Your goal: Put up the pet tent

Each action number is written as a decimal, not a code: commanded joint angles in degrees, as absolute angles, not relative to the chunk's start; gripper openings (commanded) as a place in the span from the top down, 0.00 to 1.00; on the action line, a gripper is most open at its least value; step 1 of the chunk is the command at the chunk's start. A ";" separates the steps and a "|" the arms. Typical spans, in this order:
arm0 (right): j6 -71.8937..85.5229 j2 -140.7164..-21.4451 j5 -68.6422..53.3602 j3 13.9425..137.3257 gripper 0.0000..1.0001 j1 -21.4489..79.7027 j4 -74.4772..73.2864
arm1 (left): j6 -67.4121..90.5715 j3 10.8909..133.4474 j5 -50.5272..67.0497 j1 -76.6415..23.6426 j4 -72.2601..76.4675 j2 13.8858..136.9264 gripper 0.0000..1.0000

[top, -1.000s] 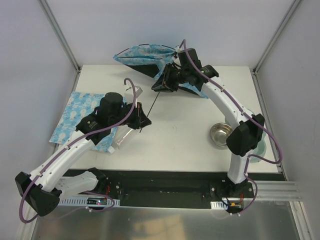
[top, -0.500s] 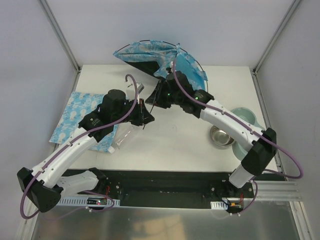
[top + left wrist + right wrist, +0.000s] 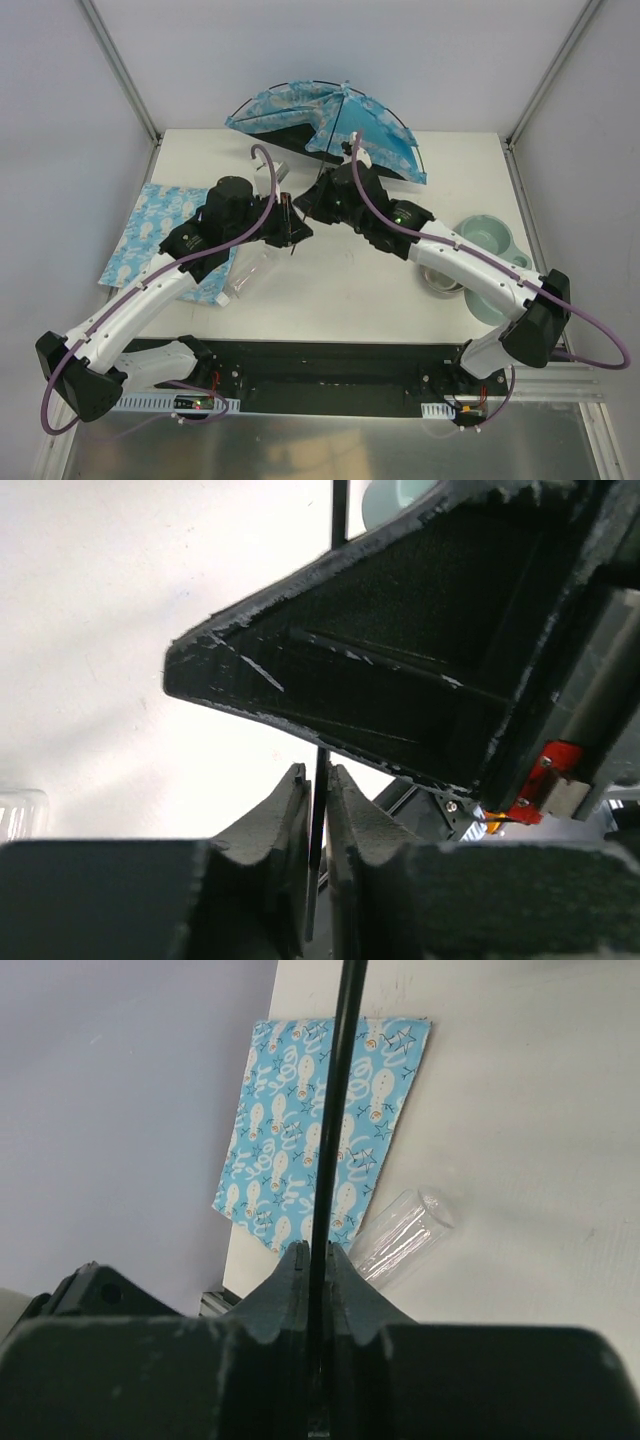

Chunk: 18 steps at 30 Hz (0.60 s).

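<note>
A light blue mat (image 3: 160, 235) with white prints lies flat on the left side of the desk (image 3: 350, 290). Just right of it lies a clear tube (image 3: 248, 273). A bit farther back, the left hand (image 3: 291, 228) is slightly open around a thin black pole (image 3: 321, 810). Close on its right, the right hand (image 3: 312, 203) squeezes a thin black pole. I cannot tell if it is the same one. The blue tent (image 3: 375, 140) is at the far edge of the desk, in the middle, just behind the right hand. Its cloth is spread out under curved black rods. On the right sits a pale green bowl (image 3: 490, 238). A shiny metal bowl (image 3: 440, 285) is beside it, partly hidden by the right arm.
</note>
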State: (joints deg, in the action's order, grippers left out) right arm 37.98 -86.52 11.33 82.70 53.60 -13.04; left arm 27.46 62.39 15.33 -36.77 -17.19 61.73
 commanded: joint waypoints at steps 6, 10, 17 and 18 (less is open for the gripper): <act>34.10 -86.57 16.08 86.13 1.00 53.17 -16.43 | 25.67 57.14 17.92 -35.16 -11.86 55.38 0.61; 34.36 -87.10 15.65 86.75 1.00 52.82 -16.26 | 25.14 53.09 20.56 -35.16 -11.95 53.44 0.59; 35.33 -87.89 14.50 87.28 1.00 52.65 -15.65 | 24.96 52.73 25.66 -35.16 -11.95 55.10 0.74; 35.33 -87.98 14.50 87.36 1.00 52.65 -15.64 | 24.87 52.73 25.84 -35.16 -11.87 55.19 0.83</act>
State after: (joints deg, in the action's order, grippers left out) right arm 36.99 -87.35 10.92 84.31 54.19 -18.39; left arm 26.30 52.51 22.20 -35.53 -13.65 54.68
